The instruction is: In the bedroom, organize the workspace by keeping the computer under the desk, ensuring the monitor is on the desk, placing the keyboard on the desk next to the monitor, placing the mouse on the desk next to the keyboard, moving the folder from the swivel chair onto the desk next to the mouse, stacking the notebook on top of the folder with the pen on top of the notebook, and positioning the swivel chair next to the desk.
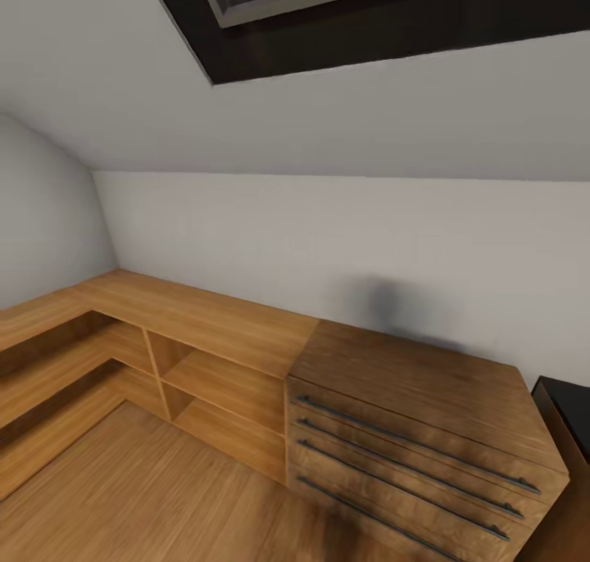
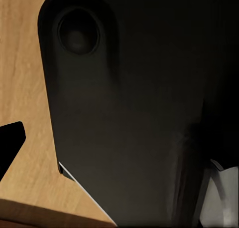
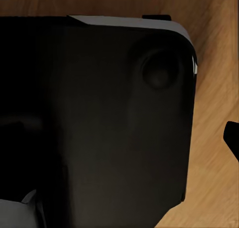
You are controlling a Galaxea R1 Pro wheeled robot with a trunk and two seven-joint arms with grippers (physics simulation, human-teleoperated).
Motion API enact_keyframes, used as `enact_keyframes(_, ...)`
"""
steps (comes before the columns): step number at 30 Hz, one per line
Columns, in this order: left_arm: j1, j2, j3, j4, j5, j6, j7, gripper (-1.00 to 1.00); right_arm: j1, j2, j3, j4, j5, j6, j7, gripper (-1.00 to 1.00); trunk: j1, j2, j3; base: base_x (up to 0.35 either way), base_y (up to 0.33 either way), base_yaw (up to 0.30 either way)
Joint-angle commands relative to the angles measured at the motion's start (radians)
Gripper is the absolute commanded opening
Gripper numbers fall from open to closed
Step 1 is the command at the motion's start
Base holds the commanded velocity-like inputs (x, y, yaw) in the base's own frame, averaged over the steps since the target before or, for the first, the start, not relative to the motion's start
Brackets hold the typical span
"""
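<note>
I am in the bedroom, facing a sloping white-grey wall [image 1: 328, 218] with a dark-framed skylight [image 1: 344, 13] above. A black corner at the right edge looks like the end of the desk [image 1: 567, 419]. The computer, monitor, keyboard, mouse, folder, notebook, pen and swivel chair are out of view. Both wrist views look down past my own dark body [image 2: 134, 113] [image 3: 94, 118] at the wood floor [image 2: 20, 78] [image 3: 214, 138]. A black fingertip [image 2: 10, 143] of my left gripper sits at the frame's edge, as does a right fingertip [image 3: 232, 138]. Neither holds anything.
A wooden drawer chest [image 1: 418, 431] with long metal handles stands ahead on the right. Low wooden open shelves [image 1: 205, 365] run along the wall and round the left corner. Wood plank floor [image 1: 147, 496] lies open in front of them.
</note>
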Motion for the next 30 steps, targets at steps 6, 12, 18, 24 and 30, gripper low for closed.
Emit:
enact_keyframes(6,0.0,0.0,-0.001,-0.001,-0.001,0.001,0.0,1.0,-0.001,0.0,0.0,0.001,-0.001,-0.037,0.0,1.0,-0.023,0.042,0.018,0.0,0.0,0.0)
enact_keyframes(12,0.0,0.0,-0.001,-0.001,-0.001,0.0,0.001,1.0,-0.001,0.0,0.0,0.001,-0.001,-0.071,0.0,1.0,-0.046,0.084,0.037,0.0,0.0,0.0)
enact_keyframes(18,0.0,0.001,0.001,-0.051,0.004,-0.002,0.002,1.0,-0.001,0.0,0.0,0.001,-0.001,-0.19,0.0,1.0,-0.069,0.126,0.056,0.0,0.0,0.0)
enact_keyframes(24,0.0,0.002,0.001,-0.148,0.006,-0.005,-0.001,1.0,-0.001,0.001,-0.001,0.001,-0.002,-0.19,0.0,1.0,-0.092,0.168,0.074,0.0,0.0,0.0)
enact_keyframes(30,0.0,0.003,0.001,-0.212,0.005,-0.014,-0.001,1.0,-0.001,0.004,-0.001,-0.001,-0.005,-0.191,0.001,1.0,-0.115,0.21,0.093,0.0,0.0,0.0)
